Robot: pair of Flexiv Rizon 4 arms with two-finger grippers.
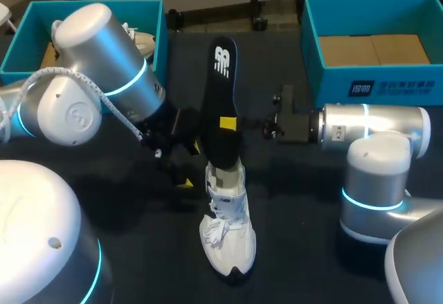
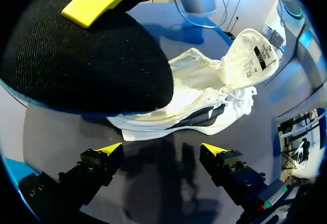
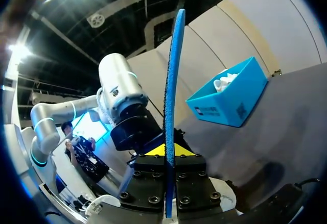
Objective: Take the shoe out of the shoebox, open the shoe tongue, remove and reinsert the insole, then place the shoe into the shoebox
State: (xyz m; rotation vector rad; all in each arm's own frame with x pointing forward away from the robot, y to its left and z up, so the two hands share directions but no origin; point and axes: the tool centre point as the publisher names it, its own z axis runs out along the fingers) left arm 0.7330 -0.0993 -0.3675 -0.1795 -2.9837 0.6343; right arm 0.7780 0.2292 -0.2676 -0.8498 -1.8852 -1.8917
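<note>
While the right gripper (image 1: 230, 124) is pinching the black insole (image 1: 223, 75) upright above the white shoe (image 1: 228, 228) on the surface (image 1: 304, 207), feeding it in well is calling for keeping it lined up with the opening. At the left wrist, the left gripper (image 2: 162, 152) is hovering spread beside the shoe, partly hidden by the insole. At the right wrist, the insole is showing edge-on only.

Two teal shoeboxes stand on the tabletop (image 1: 297, 200): the left shoebox (image 1: 158, 20) and the right shoebox (image 1: 346, 75). Two white shoes show: the shoe on the tabletop (image 1: 228, 228) and the boxed shoe (image 1: 142, 41) in the left shoebox. There is one black insole (image 1: 223, 89). There are two end effectors, the left end effector (image 2: 166, 150) and the right end effector (image 3: 170, 150).
</note>
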